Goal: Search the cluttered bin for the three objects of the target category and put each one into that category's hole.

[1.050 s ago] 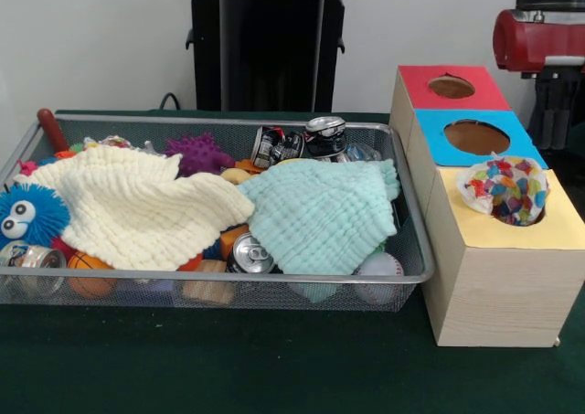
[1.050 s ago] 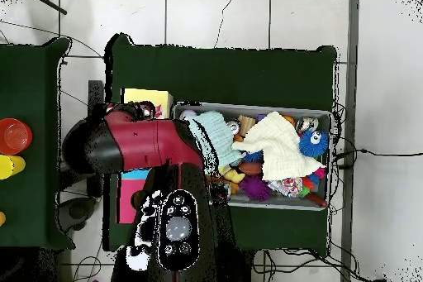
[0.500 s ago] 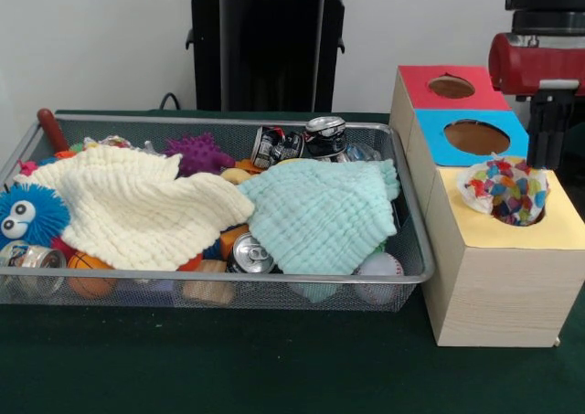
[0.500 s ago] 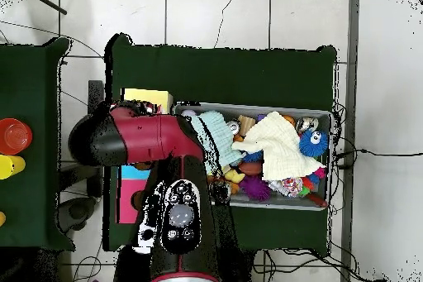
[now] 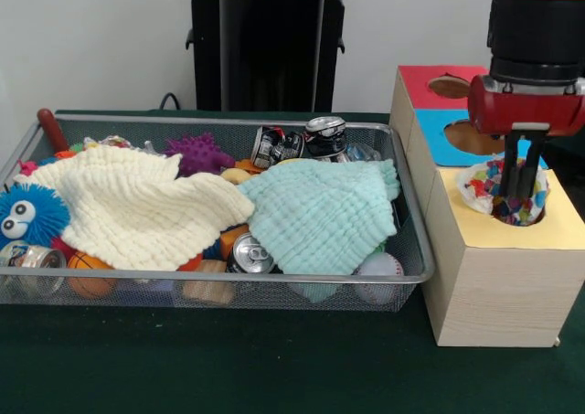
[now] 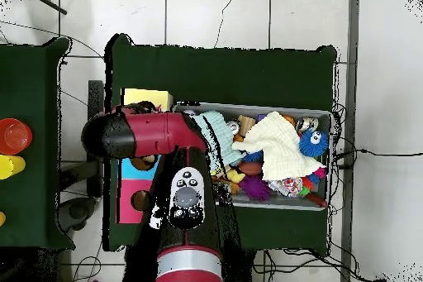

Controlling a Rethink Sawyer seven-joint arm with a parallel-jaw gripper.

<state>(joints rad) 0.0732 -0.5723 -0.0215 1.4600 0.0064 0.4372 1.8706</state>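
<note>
Multicoloured mosaic ball (image 5: pixel 508 189) sits jammed in the mouth of the yellow hole (image 5: pixel 539 218) on the wooden sorting box (image 5: pixel 498 286); it is half sunk, not through. We judge it one of the target things, resting on the rim because it is about as wide as the opening.

We have the gripper (image 5: pixel 516 178) straight over it, the dark fingers (image 5: pixel 525 167) coming down onto the ball's top. The two fingers stand close together, a narrow gap, and we can't tell if they pinch the ball or just press on it. Our read: the arm is here to push it down, or has just let it go.

Red hole (image 5: pixel 451 87) and blue hole (image 5: pixel 473 137) behind show nothing in them.

Wire mesh bin (image 5: pixel 402 277) is just beside the box, so carries stay short. Its clutter is mostly hidden under a cream cloth (image 5: pixel 137 208) and a mint cloth (image 5: pixel 320 213), which is why searching is needed. Visible around them:
- crushed cans (image 5: pixel 302 142) at the far rim, one can (image 5: pixel 249 254) at the near rim
- purple spiky ball (image 5: pixel 196 153), blue furry toy (image 5: pixel 27 215), small basketball (image 5: pixel 87 270), baseball (image 5: pixel 379 268)

Overhead, the red arm (image 6: pixel 153 134) covers the box, so the ball isn't visible there.

Risk as we see it: the ball stays wedged and blocks the hole for the next ones.
</note>
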